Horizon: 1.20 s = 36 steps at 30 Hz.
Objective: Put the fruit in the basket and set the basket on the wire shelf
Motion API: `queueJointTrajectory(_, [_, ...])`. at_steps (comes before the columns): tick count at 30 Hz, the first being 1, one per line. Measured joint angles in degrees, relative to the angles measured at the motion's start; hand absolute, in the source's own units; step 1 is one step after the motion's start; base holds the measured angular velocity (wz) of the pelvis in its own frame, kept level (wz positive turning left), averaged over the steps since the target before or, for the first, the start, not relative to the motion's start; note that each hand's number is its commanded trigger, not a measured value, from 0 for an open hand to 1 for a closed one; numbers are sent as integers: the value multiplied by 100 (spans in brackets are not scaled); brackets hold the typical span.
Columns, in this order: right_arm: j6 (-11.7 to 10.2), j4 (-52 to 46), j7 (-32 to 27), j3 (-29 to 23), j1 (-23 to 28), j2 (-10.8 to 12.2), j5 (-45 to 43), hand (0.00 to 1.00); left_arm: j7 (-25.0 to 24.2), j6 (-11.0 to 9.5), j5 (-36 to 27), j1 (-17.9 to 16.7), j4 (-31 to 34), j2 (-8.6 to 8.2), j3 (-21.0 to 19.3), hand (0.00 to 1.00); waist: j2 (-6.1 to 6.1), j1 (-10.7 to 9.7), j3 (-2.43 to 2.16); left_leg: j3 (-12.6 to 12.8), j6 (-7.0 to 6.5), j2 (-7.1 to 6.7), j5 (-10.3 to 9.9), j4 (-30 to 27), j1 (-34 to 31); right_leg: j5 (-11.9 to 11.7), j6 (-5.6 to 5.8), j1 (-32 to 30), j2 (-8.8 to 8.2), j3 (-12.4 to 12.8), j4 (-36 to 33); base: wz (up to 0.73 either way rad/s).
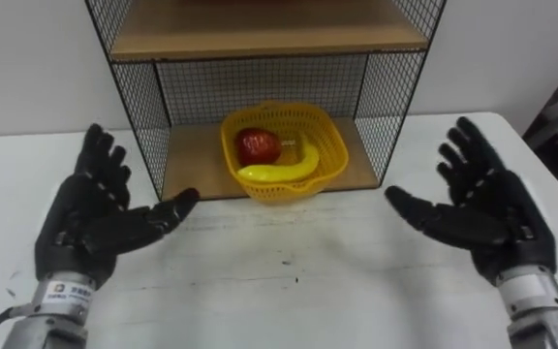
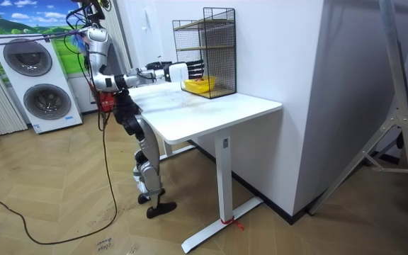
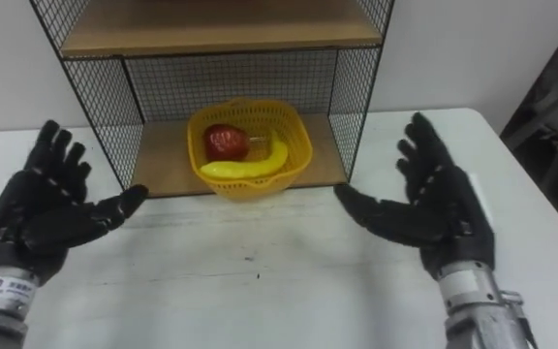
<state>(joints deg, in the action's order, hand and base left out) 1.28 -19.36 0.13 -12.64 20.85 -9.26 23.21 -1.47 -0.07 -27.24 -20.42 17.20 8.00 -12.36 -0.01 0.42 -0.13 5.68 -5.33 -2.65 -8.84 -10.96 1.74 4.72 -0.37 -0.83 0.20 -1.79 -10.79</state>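
Basket sits on the bottom board of the wire shelf, at the board's front edge. Apple and banana lie inside it, touching. I read both hands as empty: left hand and right hand hover over the table, either side of the basket, palms inward, fingers straight and spread.

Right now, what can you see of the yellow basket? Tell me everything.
The basket is yellow, seemingly plastic, shallow, with a latticed wall and a thick rim. It sits upright on the wire shelf's wooden bottom board, roughly centred, its front near the board's front edge. A red apple and a banana lie inside, touching. The left hand and right hand are open, well apart from it.
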Motion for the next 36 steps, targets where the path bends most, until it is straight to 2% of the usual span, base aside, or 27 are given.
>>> queueJointTrajectory(1, [0, -64, -88, -150, 10, -3, -26, 0, 85, -2, -2, 0, 63, 9, -198, 0, 11, -5, -3, -15, 0, -2, 0, 0, -19, 1, 1, -10, 0, -6, 6, 10])
queueJointTrajectory(3, [-4, -371, -584, -866, 85, -115, 24, 0, 579, -48, 22, 3, 371, 194, -1006, 0, 27, -4, -3, -64, 12, -10, 8, 5, -46, 8, 2, -33, 1, -11, 3, 11])
queueJointTrajectory(4, [-25, -419, -721, -1033, 85, -177, 15, 0, 690, -79, 61, 2, 423, 242, -1249, 0, 31, 8, -1, -65, 19, -10, 14, 16, -46, 5, -4, -19, 3, -10, 0, 5])
queueJointTrajectory(6, [-192, -508, -1282, -1709, 77, -410, -133, 0, 1271, -274, 74, -27, 467, 462, -2184, 0, 65, 11, 20, -79, 27, -7, 23, 22, -33, -22, -52, 4, 9, -21, 8, 0])
queueJointTrajectory(7, [-274, -509, -1532, -2051, 105, -541, -133, 0, 1558, -346, 47, -102, 465, 513, -2673, 0, 88, 1, 23, -79, 28, -5, 21, 22, -44, 4, -22, 0, 7, -29, 11, 0])
queueJointTrajectory(8, [-305, -510, -1680, -2221, 128, -595, -136, 0, 1734, -397, 32, -159, 462, 528, -2884, 0, 93, -3, 21, -82, 27, -5, 19, 21, -42, 28, -10, -24, 5, -30, 8, 0])
queueJointTrajectory(9, [-325, -548, -1979, -2584, 210, -668, -135, 0, 2070, -439, 5, -229, 458, 533, -3321, 0, 101, 16, -1, -84, 24, -7, 14, 19, -44, 64, -32, -34, 2, -26, -9, 0])
queueJointTrajectory(10, [-327, -558, -2131, -2748, 232, -701, -133, 0, 2246, -459, -48, -245, 455, 534, -3525, 0, 78, 28, 1, -85, 24, -7, 13, 19, -43, 69, -31, -41, 2, -24, -17, 0])
queueJointTrajectory(11, [-330, -558, -2459, -3038, 249, -812, -109, 0, 2638, -517, -100, -268, 443, 549, -3894, 0, 121, 63, -23, -68, 31, -8, 14, 21, -44, 82, -34, -73, 1, -13, -54, -8])
queueJointTrajectory(12, [-345, -558, -2741, -3311, 294, -952, -101, 0, 2986, -586, -135, -279, 369, 634, -4241, 0, 128, 110, -42, -38, 37, -9, 8, 17, -39, 118, -37, -109, -3, 0, -130, -10])
queueJointTrajectory(13, [-378, -556, -3014, -3595, 320, -1087, -102, 0, 3339, -667, -199, -284, 215, 799, -4628, 0, 135, 155, -50, -33, 44, -8, 4, 13, -37, 142, -47, -120, -5, -3, -172, -7])
queueJointTrajectory(14, [-402, -554, -3159, -3737, 322, -1155, -101, 0, 3505, -716, -281, -302, 112, 900, -4823, 0, 134, 158, -50, -33, 47, -8, 2, 10, -37, 159, -50, -128, -7, -5, -200, 0])
queueJointTrajectory(16, [-574, -458, -3701, -4305, 339, -1434, 25, 0, 4132, -863, -493, -389, -376, 1312, -5430, 0, 164, 170, -66, -41, 77, 3, -17, -29, -102, 176, -60, -180, -1, -17, -225, 0])
queueJointTrajectory(17, [-643, -382, -3831, -4436, 342, -1527, 158, 0, 4266, -904, -605, -420, -516, 1406, -5566, 0, 168, 174, -74, -43, 80, 3, -20, -42, -131, 176, -61, -207, -2, -19, -232, 0])
queueJointTrajectory(19, [-807, 32, -4372, -4818, 351, -1770, 645, 0, 4795, -1006, -1119, -480, -1132, 1702, -5929, 0, 182, 189, -80, -46, 84, -2, -18, -43, -161, 207, -67, -259, -8, -25, -286, 2])
queueJointTrajectory(20, [-857, 186, -4483, -4887, 346, -1780, 804, 0, 4903, -1045, -1235, -493, -1348, 1771, -5967, 0, 185, 198, -85, -61, 85, -4, -19, -46, -170, 218, -68, -266, -7, -27, -296, 9])
queueJointTrajectory(21, [-893, 564, -4687, -5056, 365, -1795, 1159, 0, 5101, -1052, -1520, -509, -1798, 1896, -5979, 0, 179, 203, -112, -98, 88, -10, -21, -72, -239, 225, -71, -313, -11, -50, -300, 15])
queueJointTrajectory(23, [-917, 1208, -4949, -5164, 389, -1805, 1711, 0, 5309, -1073, -1985, -569, -2423, 1950, -5950, 0, 177, 224, -114, -122, 91, -11, -19, -92, -306, 232, -81, -353, -28, -117, -306, 13])
queueJointTrajectory(24, [-926, 1768, -5027, -5151, 418, -1806, 2130, 0, 5381, -1072, -2373, -586, -2986, 2019, -5918, 0, 174, 210, -113, -136, 93, -8, -24, -106, -339, 238, -90, -375, -31, -151, -306, 6])
queueJointTrajectory(25, [-920, 2053, -5035, -5146, 431, -1805, 2319, 0, 5384, -1071, -2536, -586, -3263, 2031, -5906, 0, 172, 202, -114, -135, 93, -5, -26, -110, -354, 239, -91, -384, -31, -155, -303, 8])
queueJointTrajectory(27, [-884, 3209, -5074, -5124, 477, -1788, 3126, 0, 5372, -1071, -3217, -588, -4419, 2019, -5771, 0, 184, 226, -113, -146, 90, -3, -29, -125, -433, 240, -94, -417, -31, -156, -310, 5])
queueJointTrajectory(28, [-884, 3516, -5068, -5093, 492, -1787, 3362, 0, 5371, -1070, -3378, -589, -4695, 2011, -5703, 0, 184, 244, -113, -151, 90, -4, -29, -124, -442, 240, -95, -421, -31, -158, -310, 5])
queueJointTrajectory(30, [-893, 4877, -4961, -4791, 485, -1724, 3933, 0, 5243, -1067, -3753, -574, -5719, 1888, -5313, 0, 178, 255, -116, -218, 94, -6, -48, -159, -456, 243, -97, -413, -26, -175, -286, 8])
queueJointTrajectory(31, [-900, 5201, -4915, -4698, 483, -1679, 4075, 0, 5182, -1066, -3842, -566, -5986, 1855, -5209, 0, 174, 253, -116, -236, 93, -6, -60, -177, -456, 244, -96, -408, -26, -189, -281, 12])
queueJointTrajectory(32, [-903, 5755, -4808, -4554, 480, -1514, 4325, 0, 5036, -1063, -3921, -536, -6471, 1775, -5026, 0, 167, 256, -121, -264, 70, -5, -94, -198, -454, 255, -96, -389, -31, -217, -279, 9])
queueJointTrajectory(34, [-965, 6648, -4656, -4229, 409, -1241, 4461, 0, 4824, -1086, -4011, -513, -6956, 1513, -4788, 0, 144, 242, -132, -278, 72, 8, -129, -245, -457, 270, -96, -351, -36, -259, -276, 13])
queueJointTrajectory(36, [-1001, 7597, -4491, -3854, 227, -771, 4454, 0, 4488, -1089, -4017, -406, -7472, 1061, -4563, 0, 126, 223, -138, -234, 103, 34, -171, -273, -400, 300, -97, -282, -45, -288, -297, 15])
